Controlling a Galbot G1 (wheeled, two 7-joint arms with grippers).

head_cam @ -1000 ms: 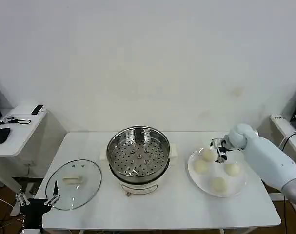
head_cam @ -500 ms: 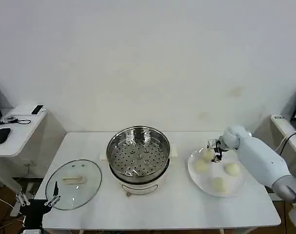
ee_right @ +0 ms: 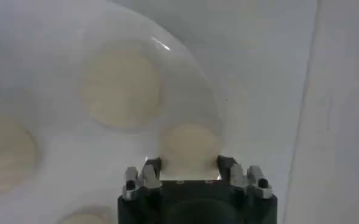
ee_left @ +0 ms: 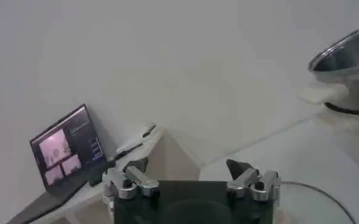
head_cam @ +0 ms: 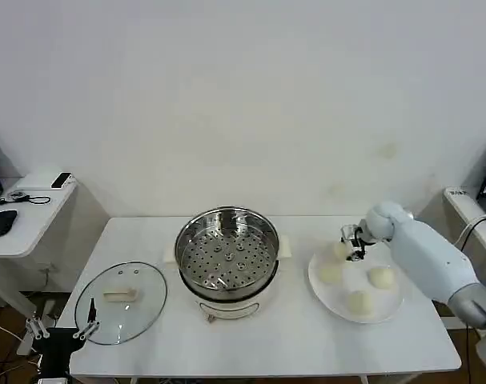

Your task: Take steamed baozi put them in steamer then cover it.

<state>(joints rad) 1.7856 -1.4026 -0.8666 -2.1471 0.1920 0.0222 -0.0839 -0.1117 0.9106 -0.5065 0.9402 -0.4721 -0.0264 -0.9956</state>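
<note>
Baozi (head_cam: 359,302) four on plate (head_cam: 319,290); steamer (head_cam: 227,254) empty; right hand (ee_right: 183,163) open, straddling one.

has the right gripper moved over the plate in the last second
Yes. The right gripper has shifted toward the steamer, ending at the bun on the plate's far left side.

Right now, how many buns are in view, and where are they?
4, all on the white plate: bun at the right gripper, bun nearest the steamer, bun beside the arm, bun at the front. None in the steamer.
</note>
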